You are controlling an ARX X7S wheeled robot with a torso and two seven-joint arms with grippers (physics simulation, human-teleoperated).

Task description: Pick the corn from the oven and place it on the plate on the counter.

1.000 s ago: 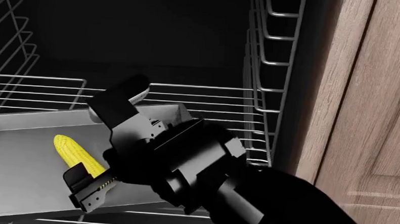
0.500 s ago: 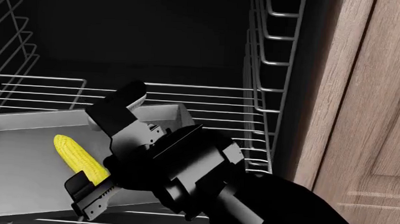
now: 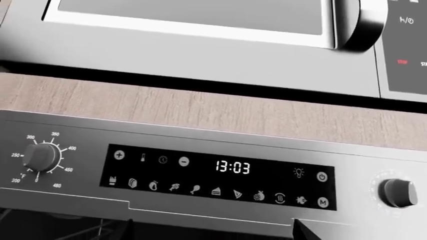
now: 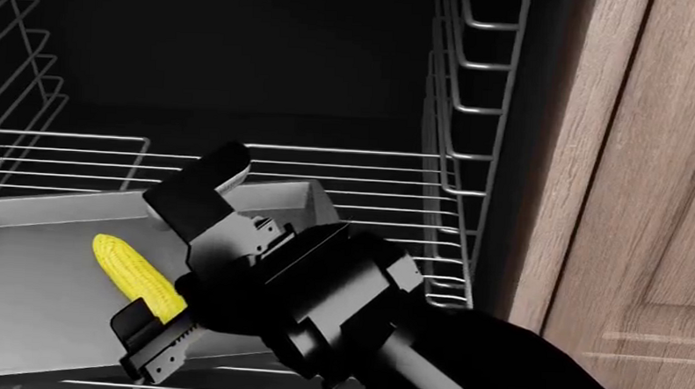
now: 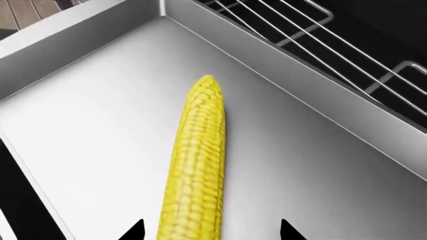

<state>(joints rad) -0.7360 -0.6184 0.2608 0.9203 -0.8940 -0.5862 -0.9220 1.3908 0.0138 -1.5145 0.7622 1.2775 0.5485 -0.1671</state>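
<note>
i've got the right gripper (image 4: 168, 266) inside the oven (image 4: 248, 58), its two fingers spread wide, one above the far side of the tray (image 4: 39, 269) and the other at its near edge, with the corn (image 4: 133, 273) lying between them. the corn rests flat on the grey tray, which sits on the wire rack (image 4: 360, 182). from the right wrist camera the corn (image 5: 197, 160) runs lengthwise between the two dark fingertips (image 5: 133, 231), and i can't see either one touching it. the tray (image 5: 87, 130) is bare around it and the rack (image 5: 320, 35) shows past its rim. the left wrist camera looks at the oven's control panel (image 3: 220, 175) reading 13:03, with a temperature knob (image 3: 40, 156) beside it; i can see just the left gripper's fingertips at the bottom edge. a wooden cabinet (image 4: 640, 216) stands right of the oven
</note>
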